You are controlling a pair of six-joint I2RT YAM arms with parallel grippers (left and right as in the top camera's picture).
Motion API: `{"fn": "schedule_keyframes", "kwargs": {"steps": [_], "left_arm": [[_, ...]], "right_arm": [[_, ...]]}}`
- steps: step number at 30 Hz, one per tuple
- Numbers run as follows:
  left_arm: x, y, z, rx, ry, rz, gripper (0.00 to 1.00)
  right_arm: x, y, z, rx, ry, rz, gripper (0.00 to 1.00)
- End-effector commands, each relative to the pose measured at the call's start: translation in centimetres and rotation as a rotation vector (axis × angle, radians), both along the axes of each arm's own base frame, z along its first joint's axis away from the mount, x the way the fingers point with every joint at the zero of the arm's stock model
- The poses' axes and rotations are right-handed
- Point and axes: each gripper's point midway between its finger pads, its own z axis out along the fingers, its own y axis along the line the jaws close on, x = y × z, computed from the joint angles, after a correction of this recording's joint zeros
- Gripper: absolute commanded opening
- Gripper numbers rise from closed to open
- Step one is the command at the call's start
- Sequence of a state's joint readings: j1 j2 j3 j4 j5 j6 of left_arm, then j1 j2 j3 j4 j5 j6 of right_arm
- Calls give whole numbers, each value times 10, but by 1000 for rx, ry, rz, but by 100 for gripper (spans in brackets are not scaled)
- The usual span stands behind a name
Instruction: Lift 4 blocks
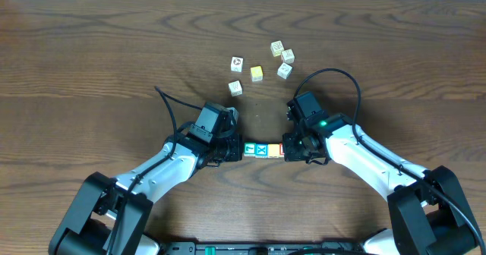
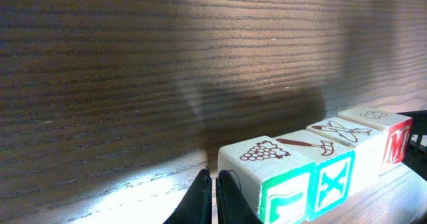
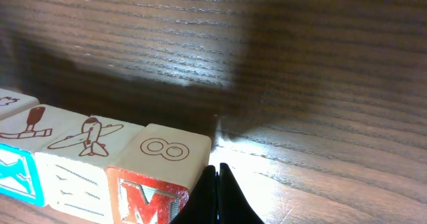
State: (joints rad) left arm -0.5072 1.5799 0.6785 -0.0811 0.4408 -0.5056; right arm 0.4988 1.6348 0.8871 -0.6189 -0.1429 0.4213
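Four blocks lie end to end in a short row [image 1: 264, 149] between my two arms. In the left wrist view they run from the green-faced one [image 2: 267, 181] to the blue X one [image 2: 331, 177], one with an airplane on top [image 2: 347, 132] and the red M one [image 2: 398, 144]. My left gripper [image 2: 215, 181] is shut, its tips against the green block's outer end. My right gripper [image 3: 215, 174] is shut and presses against the outer end of the red M block [image 3: 157, 167]. I cannot tell whether the row rests on the table.
Several cream-faced cubes are scattered farther back on the wooden table [image 1: 91, 58], among them one at the left [image 1: 237, 63], one nearer [image 1: 235, 88] and a pale yellow one [image 1: 257, 73]. A black cable [image 1: 334, 73] loops above the right arm.
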Motion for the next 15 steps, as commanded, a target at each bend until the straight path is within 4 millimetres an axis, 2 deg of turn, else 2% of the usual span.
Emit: {"fn": "schedule_keyframes", "kwargs": {"steps": [1,15], "left_arm": [[-8,-42,42,-181,-24,-115,7],[-7,-43,43,-183,-26,-113,7]], "right_arm": [[-16,61,30,238,42,110,1],[-13,64,34,245,34,104,1]]}}
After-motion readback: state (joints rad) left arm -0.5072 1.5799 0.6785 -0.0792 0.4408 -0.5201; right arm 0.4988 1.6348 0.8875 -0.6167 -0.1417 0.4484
